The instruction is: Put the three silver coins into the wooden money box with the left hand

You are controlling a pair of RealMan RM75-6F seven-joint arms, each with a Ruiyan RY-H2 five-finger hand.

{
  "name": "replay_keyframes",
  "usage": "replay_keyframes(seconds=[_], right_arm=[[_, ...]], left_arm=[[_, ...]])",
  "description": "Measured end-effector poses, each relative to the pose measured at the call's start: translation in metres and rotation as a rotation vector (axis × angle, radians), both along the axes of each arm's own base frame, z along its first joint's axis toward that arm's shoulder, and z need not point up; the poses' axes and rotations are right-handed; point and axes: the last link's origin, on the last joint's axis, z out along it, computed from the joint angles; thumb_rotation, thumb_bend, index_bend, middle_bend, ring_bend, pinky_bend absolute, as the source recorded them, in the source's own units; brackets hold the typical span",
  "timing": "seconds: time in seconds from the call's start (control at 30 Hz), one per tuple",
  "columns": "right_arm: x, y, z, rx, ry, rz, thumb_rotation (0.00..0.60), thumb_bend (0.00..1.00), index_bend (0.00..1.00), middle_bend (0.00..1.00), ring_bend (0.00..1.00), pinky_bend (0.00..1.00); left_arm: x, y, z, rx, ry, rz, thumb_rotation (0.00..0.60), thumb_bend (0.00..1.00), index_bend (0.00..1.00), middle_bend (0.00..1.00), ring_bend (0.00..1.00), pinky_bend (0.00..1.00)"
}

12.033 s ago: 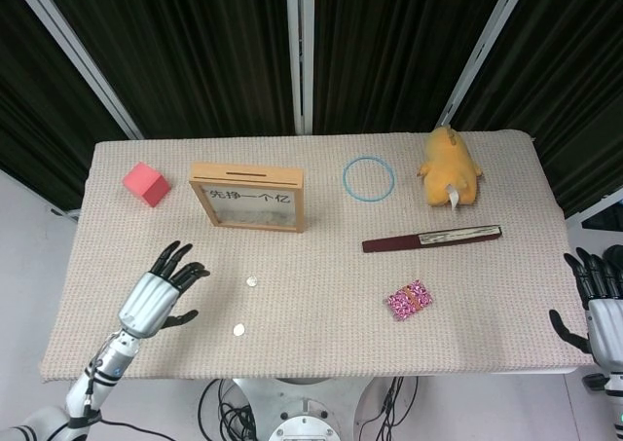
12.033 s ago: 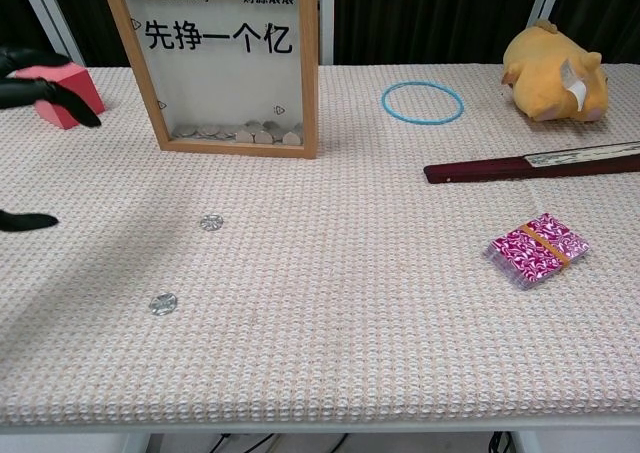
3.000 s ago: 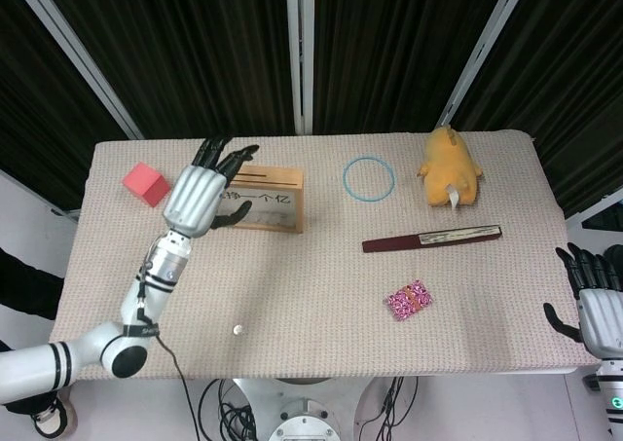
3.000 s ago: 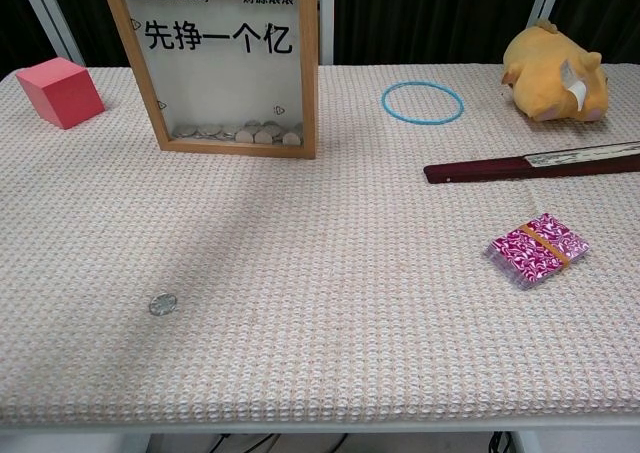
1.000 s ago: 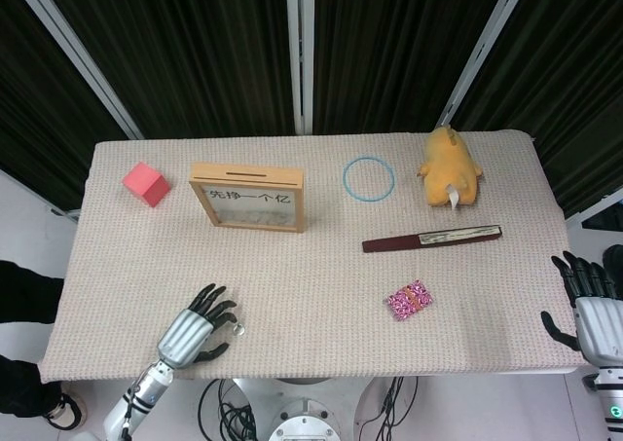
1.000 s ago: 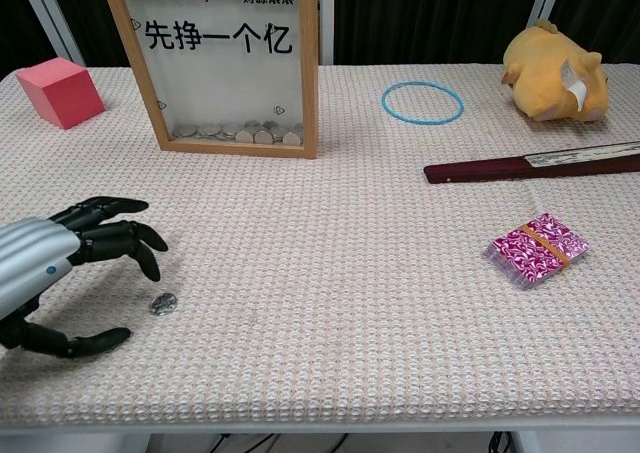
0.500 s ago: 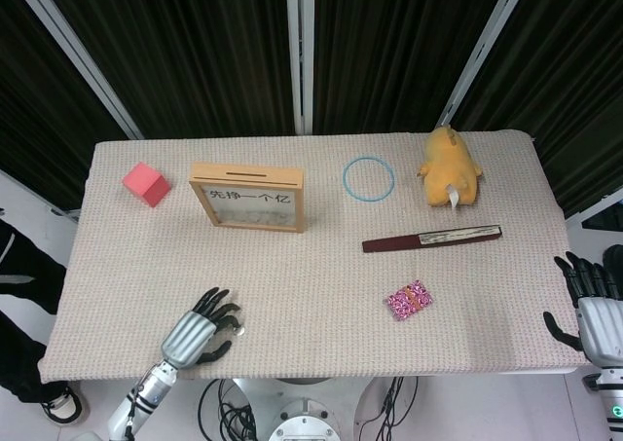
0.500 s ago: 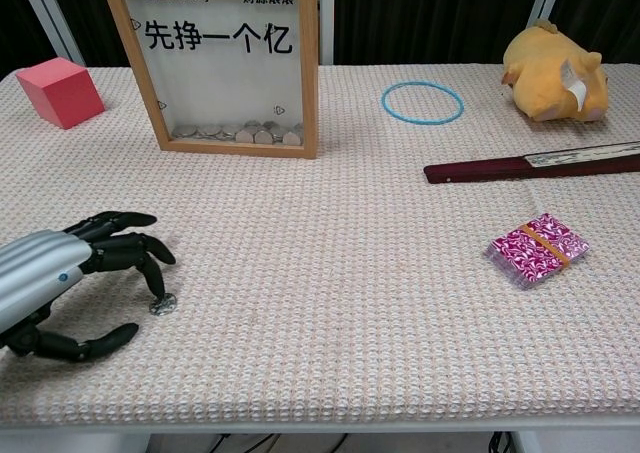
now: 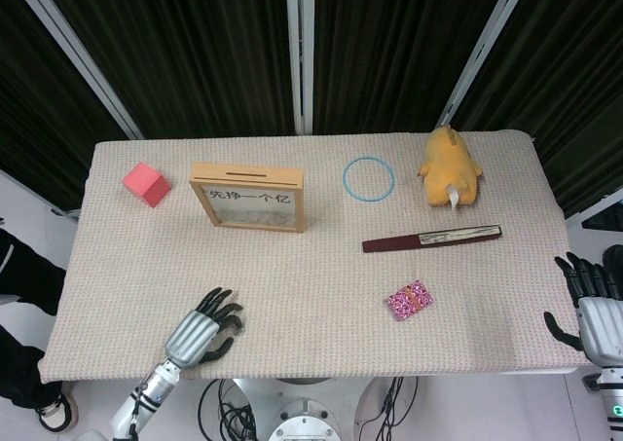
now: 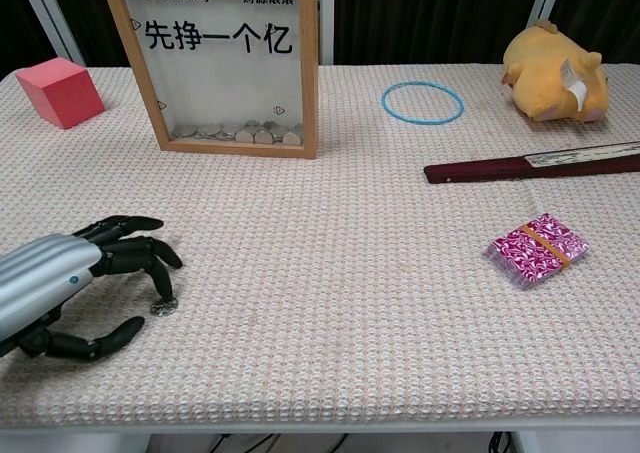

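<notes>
The wooden money box (image 9: pixel 248 198) stands upright at the back left, slot on top; through its glass front (image 10: pixel 225 63) several coins lie at the bottom. One silver coin (image 10: pixel 162 306) lies on the cloth near the front left edge. My left hand (image 10: pixel 70 283) hovers low over it with fingers spread and thumb apart; one fingertip (image 10: pixel 163 294) touches the coin's edge. In the head view the left hand (image 9: pixel 200 334) covers the coin. My right hand (image 9: pixel 594 310) rests open off the table's right edge, holding nothing.
A pink cube (image 10: pixel 60 91) sits left of the box. A blue ring (image 10: pixel 422 103), a yellow plush toy (image 10: pixel 553 70), a folded dark fan (image 10: pixel 530 163) and a pink banded card pack (image 10: pixel 537 248) occupy the right half.
My left hand has crept slightly toward the coin and lowered, so a fingertip now touches it. The coin stays put and the right hand has not moved.
</notes>
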Motion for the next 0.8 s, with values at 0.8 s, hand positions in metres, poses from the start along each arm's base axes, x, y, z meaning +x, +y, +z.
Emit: replay_keyframes(seconds=[0.8], right_arm=[[-0.0031,0.0022,0.0021,-0.005,-0.004,-0.006,0.6,0.28,0.0,0.0,0.0,0.0]], left_arm=[[0.0045,0.0067,-0.005,0.006,0.014,-0.022,0.6,0.16,0.41,0.2,0.03,0.01]])
